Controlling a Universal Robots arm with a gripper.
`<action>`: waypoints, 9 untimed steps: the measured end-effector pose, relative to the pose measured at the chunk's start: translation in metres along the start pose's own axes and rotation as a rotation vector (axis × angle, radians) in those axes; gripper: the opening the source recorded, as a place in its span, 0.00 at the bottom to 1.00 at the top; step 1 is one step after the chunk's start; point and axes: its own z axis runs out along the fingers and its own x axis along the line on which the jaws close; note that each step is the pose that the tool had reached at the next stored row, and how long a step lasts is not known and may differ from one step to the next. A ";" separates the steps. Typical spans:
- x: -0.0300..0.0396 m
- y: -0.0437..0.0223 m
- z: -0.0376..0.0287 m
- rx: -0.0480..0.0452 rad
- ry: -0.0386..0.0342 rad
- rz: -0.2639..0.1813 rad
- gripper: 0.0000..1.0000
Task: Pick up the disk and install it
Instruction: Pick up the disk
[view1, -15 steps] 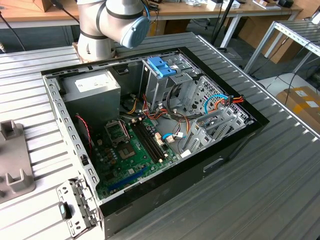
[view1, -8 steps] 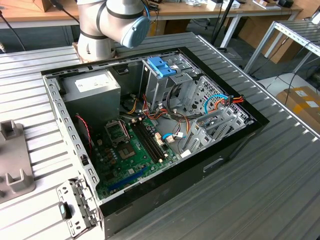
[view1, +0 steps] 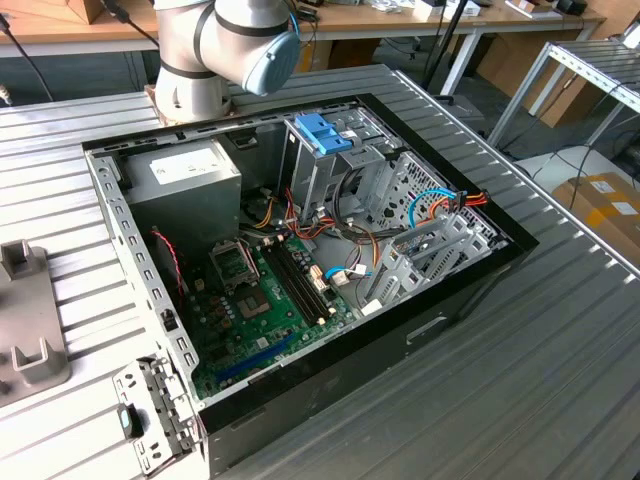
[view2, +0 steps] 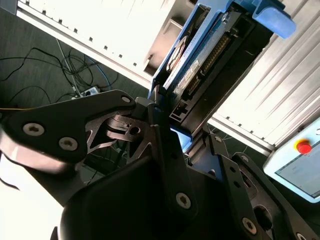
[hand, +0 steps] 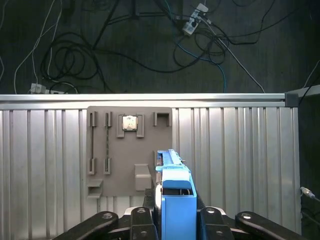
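In both wrist views my gripper (view2: 182, 127) (hand: 176, 220) is shut on the disk (view2: 215, 55) (hand: 175, 192), a flat dark drive with bright blue side rails and a blue end tab. The black fingers (view2: 162, 132) clamp it on both flat sides near one end. The disk hangs in the air above the ribbed metal table (hand: 240, 150), over the edge of a grey fixture plate (hand: 125, 150).
The exterior view has the open computer case (view1: 470, 290) lying on the table, with a motherboard (view1: 260, 300), a tall metal cage with a blue latch (view1: 325, 132) and a lower metal drive cage (view1: 425, 250). The arm's base (view1: 215, 50) stands behind it. Cables lie on the floor (hand: 75, 55).
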 end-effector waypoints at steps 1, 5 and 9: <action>0.0000 -0.0007 0.0000 0.0000 0.0000 0.000 0.37; 0.0002 -0.0047 0.0001 0.0000 0.0000 0.000 0.37; 0.0004 -0.0083 0.0002 0.0000 0.0000 0.000 0.37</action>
